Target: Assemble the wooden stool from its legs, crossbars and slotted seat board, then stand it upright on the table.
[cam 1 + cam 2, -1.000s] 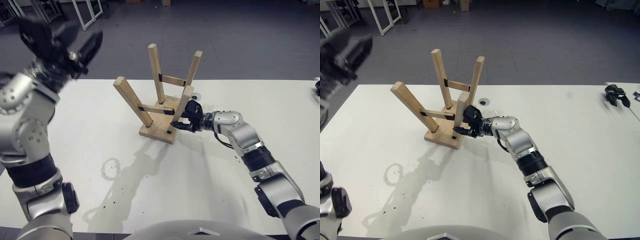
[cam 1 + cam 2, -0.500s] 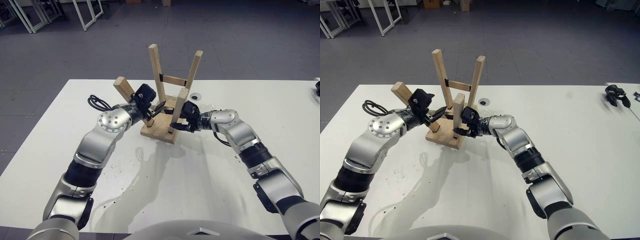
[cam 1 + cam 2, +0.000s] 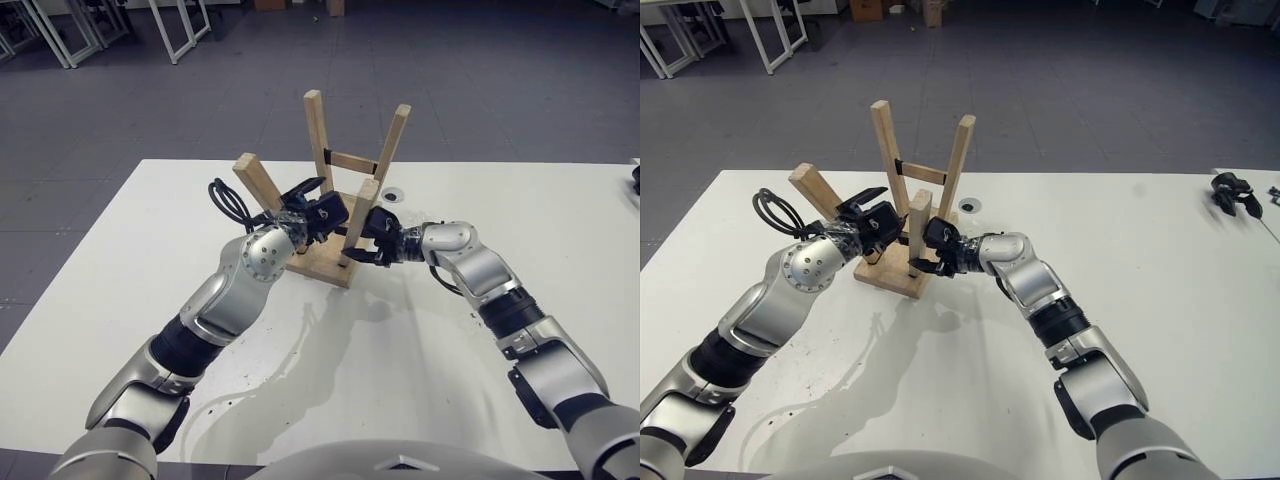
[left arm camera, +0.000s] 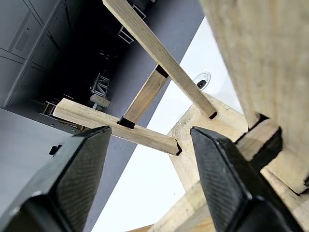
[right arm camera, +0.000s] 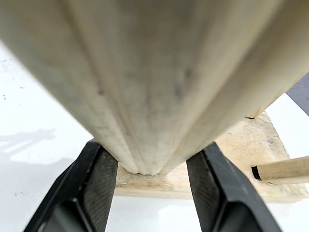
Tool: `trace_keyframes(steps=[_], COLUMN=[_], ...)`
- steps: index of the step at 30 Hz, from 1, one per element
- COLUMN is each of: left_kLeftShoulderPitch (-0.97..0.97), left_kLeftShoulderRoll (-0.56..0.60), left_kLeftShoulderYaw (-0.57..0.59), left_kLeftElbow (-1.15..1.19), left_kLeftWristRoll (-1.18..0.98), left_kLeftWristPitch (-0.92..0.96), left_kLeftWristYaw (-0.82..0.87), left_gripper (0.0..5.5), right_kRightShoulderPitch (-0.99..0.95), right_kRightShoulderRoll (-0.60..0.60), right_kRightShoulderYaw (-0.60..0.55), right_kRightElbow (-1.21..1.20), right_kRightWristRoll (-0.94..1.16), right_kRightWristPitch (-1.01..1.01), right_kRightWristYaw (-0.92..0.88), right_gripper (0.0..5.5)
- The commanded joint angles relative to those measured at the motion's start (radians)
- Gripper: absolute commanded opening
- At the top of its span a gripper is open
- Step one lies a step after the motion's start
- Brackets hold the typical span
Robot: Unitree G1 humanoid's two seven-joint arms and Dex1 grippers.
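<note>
On table (image 3: 500,330), upturned stool (image 3: 318,266), leg (image 3: 367,199) in grip of right tool (image 3: 357,246), left tool (image 3: 318,200) splayed alongside.

- Looks like a lab or workshop hall, not a home.
- Big white table (image 3: 120,230) serves as the bench, with a scuffed, marked top.
- Bare grey floor (image 3: 480,70) in large slabs, wide open behind the table.
- White metal frames (image 3: 175,25) and a cardboard box (image 3: 865,8) stand at the far side.

Four legs (image 3: 318,130), two crossbars (image 3: 350,161), one seat board (image 3: 318,268) and two grippers (image 3: 362,238) are counted over one table (image 3: 130,250), where one hole (image 3: 391,193) and one black object (image 3: 1230,192) are also seen.
</note>
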Motion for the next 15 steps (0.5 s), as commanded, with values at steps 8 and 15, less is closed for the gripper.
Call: trace_keyframes(steps=[8,15], left_kLeftShoulderPitch=[0.102,0.029], left_kLeftShoulderRoll=[-0.095,-0.299], left_kLeftShoulderYaw=[0.241,0.49], left_kLeftElbow=[-0.019,-0.132], left_kLeftWristRoll=[-0.083,-0.326], left_kLeftWristPitch=[-0.125,-0.434], left_kLeftWristYaw=[0.061,0.14], left_gripper=[3.06,3.06], right_kRightShoulderPitch=[0.068,0.078], right_kRightShoulderRoll=[-0.044,-0.013], right_kRightShoulderYaw=[0.072,-0.053], right_kRightElbow=[0.111,-0.001], right_kRightWristRoll=[-0.121,-0.06], right_kRightWristPitch=[0.161,0.072], right_kRightWristYaw=[-0.058,-0.104], right_gripper=[2.02,2.02])
